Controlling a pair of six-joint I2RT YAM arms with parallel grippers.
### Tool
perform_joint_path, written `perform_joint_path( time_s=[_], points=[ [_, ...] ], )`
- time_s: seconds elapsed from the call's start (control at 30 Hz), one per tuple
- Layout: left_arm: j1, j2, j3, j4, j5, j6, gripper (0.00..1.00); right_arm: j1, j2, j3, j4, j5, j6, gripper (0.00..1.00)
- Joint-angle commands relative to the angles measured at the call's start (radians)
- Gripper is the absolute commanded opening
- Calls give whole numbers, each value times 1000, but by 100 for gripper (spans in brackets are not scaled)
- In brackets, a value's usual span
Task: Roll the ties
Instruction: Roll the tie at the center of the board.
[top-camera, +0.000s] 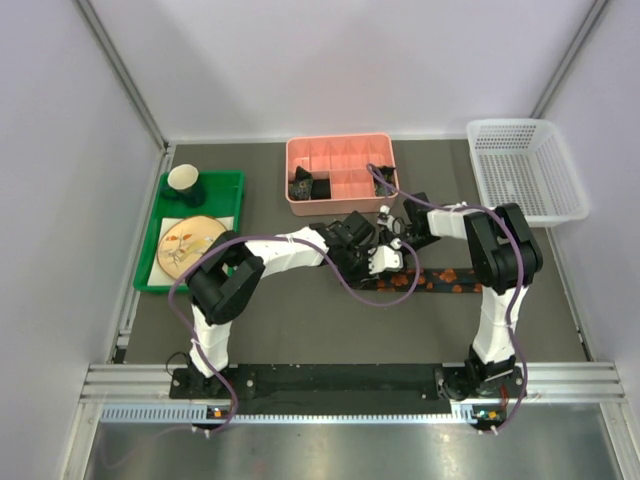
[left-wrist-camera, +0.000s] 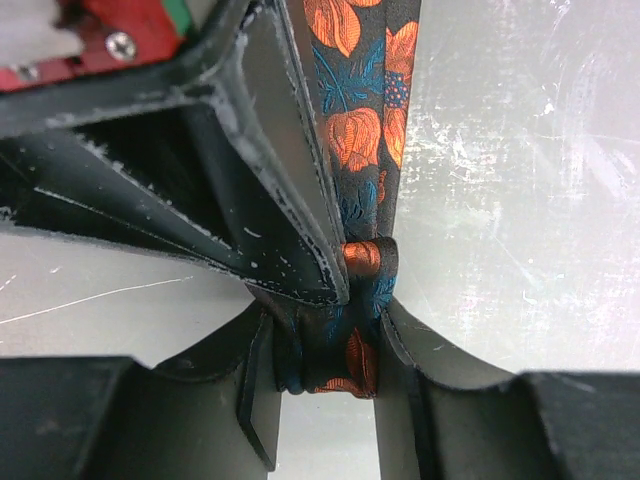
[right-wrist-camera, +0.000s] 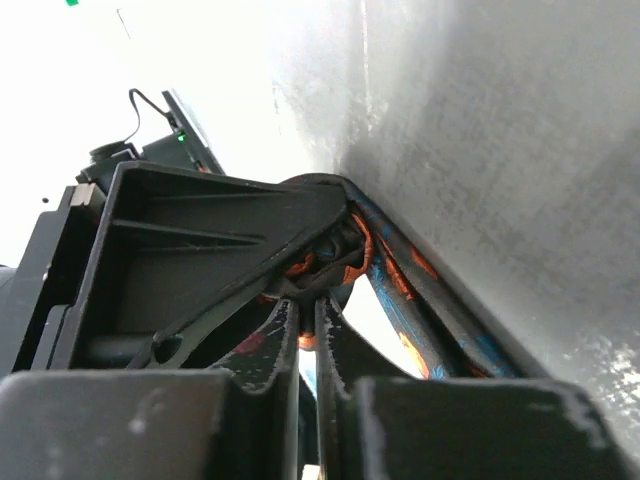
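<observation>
A black tie with red-orange blotches (top-camera: 440, 279) lies stretched along the table, running right from where both grippers meet. My left gripper (top-camera: 372, 262) is shut on its small rolled end; in the left wrist view the left gripper (left-wrist-camera: 330, 345) squeezes the roll between both fingers, and the tie (left-wrist-camera: 355, 130) runs away up the frame. My right gripper (top-camera: 395, 243) comes in from the other side. In the right wrist view the right gripper (right-wrist-camera: 308, 305) has its jaws shut, close to the same rolled end of the tie (right-wrist-camera: 400, 270).
A pink compartment box (top-camera: 340, 150) behind the grippers holds dark rolled ties (top-camera: 305, 185). A green tray (top-camera: 232, 182) with a cup and a plate stands at the left. A white basket (top-camera: 525, 170) stands at the back right. A purple cable (top-camera: 345, 280) loops over the table.
</observation>
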Motion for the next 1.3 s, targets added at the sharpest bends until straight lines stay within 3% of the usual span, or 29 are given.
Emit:
perform_joint_path(
  time_s=[0.0, 0.13, 0.3, 0.43, 0.63, 0.83, 0.97, 1.27],
  points=[
    [-4, 65, -30, -75, -53, -13, 30, 16, 0, 33, 12, 68, -55, 0],
    [32, 20, -69, -10, 22, -61, 48, 14, -3, 25, -18, 170, -105, 0],
    [123, -122, -208, 191, 270, -144, 57, 14, -7, 14, -32, 335, -141, 0],
    [138, -202, -331, 441, 351, -191, 62, 14, -18, 11, -32, 406, -132, 0],
    [138, -178, -382, 589, 403, -231, 66, 14, -24, 13, -44, 496, -145, 0],
    [137, -98, -354, 744, 414, -325, 74, 18, -21, 11, -28, 493, -129, 0],
    [131, -31, -322, 808, 395, -377, 70, 18, -15, 7, -24, 475, -118, 0],
    [92, -12, -294, 718, 414, -265, 45, 36, 20, 13, 6, 415, -90, 0]
  ],
)
